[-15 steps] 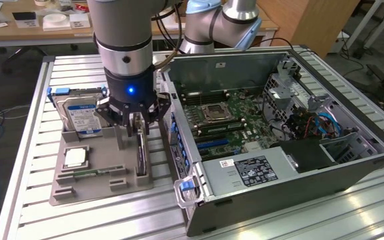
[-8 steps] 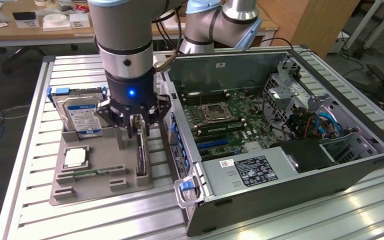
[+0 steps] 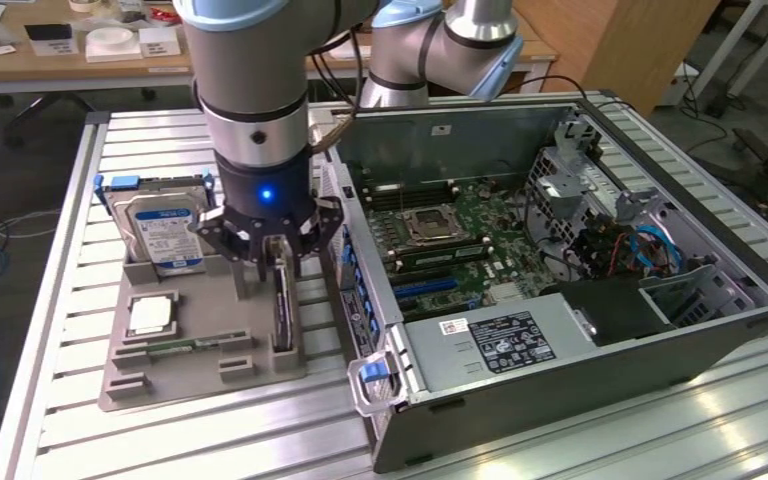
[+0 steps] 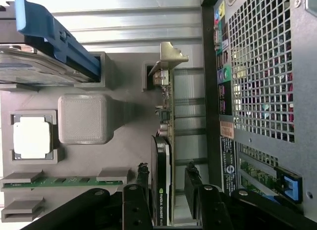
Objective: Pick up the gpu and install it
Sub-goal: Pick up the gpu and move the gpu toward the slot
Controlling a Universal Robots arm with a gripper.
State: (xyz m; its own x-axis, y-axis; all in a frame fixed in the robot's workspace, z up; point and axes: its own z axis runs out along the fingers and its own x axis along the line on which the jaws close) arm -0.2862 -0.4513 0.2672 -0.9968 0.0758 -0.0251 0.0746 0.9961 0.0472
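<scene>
The gpu [image 3: 281, 312] stands on edge in a slot of the grey holder tray [image 3: 157, 372], at the side nearest the open computer case [image 3: 558, 330]. In the wrist view the gpu [image 4: 162, 156] shows its black cooler, green board and silver end bracket. My gripper [image 3: 277, 268] hangs straight down over the card. Its two black fingers [image 4: 142, 176] stand on either side of the card's cooler end, gripper [image 4: 167, 178] open, with a gap showing between one finger and the board.
The tray also holds a silver hard drive with a blue label [image 3: 164, 235], a processor chip [image 3: 153, 315] and a green memory stick [image 3: 177, 347]. The case lies open with its motherboard [image 3: 438, 240] facing up. Its perforated rear wall [image 4: 262, 91] runs close beside the card.
</scene>
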